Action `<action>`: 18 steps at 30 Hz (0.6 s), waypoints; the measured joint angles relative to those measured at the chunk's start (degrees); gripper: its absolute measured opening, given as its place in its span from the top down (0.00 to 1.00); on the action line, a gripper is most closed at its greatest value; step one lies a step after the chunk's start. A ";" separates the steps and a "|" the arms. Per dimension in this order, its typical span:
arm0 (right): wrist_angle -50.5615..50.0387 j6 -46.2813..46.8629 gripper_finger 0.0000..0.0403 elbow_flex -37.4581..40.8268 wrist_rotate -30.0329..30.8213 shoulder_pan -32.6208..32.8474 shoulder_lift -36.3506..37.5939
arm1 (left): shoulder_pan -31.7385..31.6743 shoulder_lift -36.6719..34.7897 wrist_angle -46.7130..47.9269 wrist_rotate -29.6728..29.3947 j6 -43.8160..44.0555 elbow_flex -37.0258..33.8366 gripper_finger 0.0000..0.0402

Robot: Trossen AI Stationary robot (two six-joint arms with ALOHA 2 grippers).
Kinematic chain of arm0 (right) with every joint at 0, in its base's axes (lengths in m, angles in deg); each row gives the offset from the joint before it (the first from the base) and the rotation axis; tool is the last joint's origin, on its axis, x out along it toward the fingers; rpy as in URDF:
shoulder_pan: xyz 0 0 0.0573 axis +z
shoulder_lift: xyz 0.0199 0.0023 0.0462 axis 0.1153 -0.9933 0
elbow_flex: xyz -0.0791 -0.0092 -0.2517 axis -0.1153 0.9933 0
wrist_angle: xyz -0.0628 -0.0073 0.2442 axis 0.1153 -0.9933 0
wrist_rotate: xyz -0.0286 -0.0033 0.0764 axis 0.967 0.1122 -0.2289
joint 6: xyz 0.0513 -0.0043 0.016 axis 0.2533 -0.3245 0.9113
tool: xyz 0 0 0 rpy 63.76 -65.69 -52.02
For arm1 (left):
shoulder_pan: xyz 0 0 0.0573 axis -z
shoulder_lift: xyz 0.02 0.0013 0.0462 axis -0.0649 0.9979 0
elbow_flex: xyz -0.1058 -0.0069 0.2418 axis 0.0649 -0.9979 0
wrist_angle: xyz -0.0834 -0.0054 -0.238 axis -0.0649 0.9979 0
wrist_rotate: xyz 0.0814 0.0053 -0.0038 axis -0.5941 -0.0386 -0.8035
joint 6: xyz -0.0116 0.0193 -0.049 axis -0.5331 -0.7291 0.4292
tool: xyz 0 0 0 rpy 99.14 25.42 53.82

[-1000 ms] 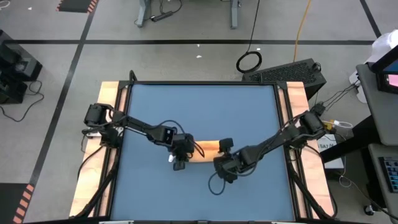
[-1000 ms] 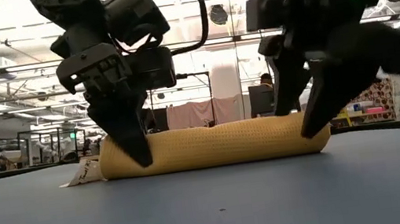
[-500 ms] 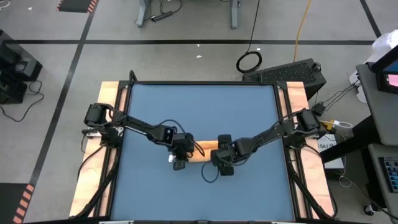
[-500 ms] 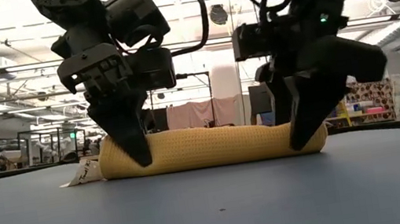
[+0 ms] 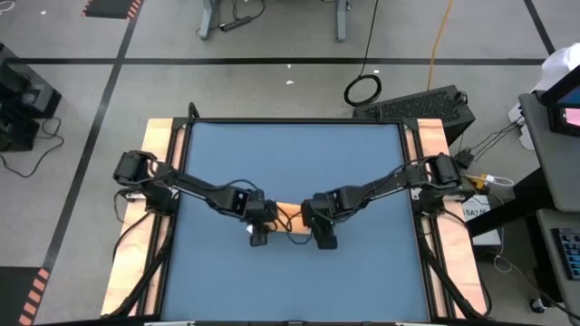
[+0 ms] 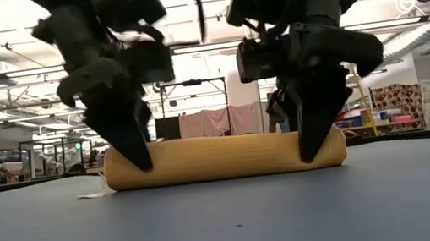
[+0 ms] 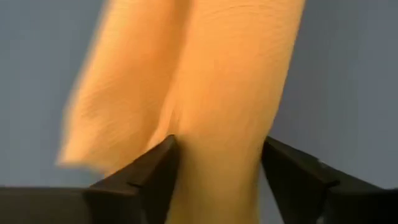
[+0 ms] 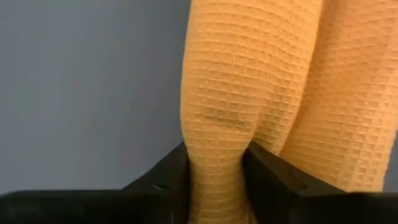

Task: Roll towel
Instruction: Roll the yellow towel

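Low view first: the towel [image 6: 225, 156] lies as a finished-looking roll on the blue table [image 6: 238, 219], long axis running left to right, a small white tag [image 6: 92, 194] poking out at its left end. Both claws stand on it from above. The left gripper [image 6: 136, 154] is at the left end, its fingers [image 7: 152, 171] parted astride the roll and no longer squeezing it, where a second ago they were clamped tight on the cloth. The right gripper [image 6: 313, 136] has come down, from above the right end a second ago to lower on the roll itself; its fingers [image 8: 171, 171] have narrowed and now pinch a ridge of the waffle weave between them. So the roll lies directly under both claws, each about equally near its own end, and I judge any next move turns on that left-right axis: a lift or tuck should keep both ends level. Farther off, in the high view, the towel [image 5: 290, 215] sits just near of the table's [image 5: 294, 154] middle, the arms meeting over it in a shallow V.
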 joint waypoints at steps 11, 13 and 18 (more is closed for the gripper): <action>-0.13 -1.91 0.82 0.24 -15.30 -8.28 -0.01 | 11.47 -10.75 2.41 -20.99 0.95 0.29 0.28; -0.14 -1.92 0.83 0.28 -17.70 -9.77 -0.07 | 14.47 -10.27 1.55 -25.77 0.10 0.29 0.28; -0.79 -3.15 0.83 0.33 -21.93 -12.48 -0.10 | 19.32 -5.99 0.22 -36.15 -3.55 0.36 0.28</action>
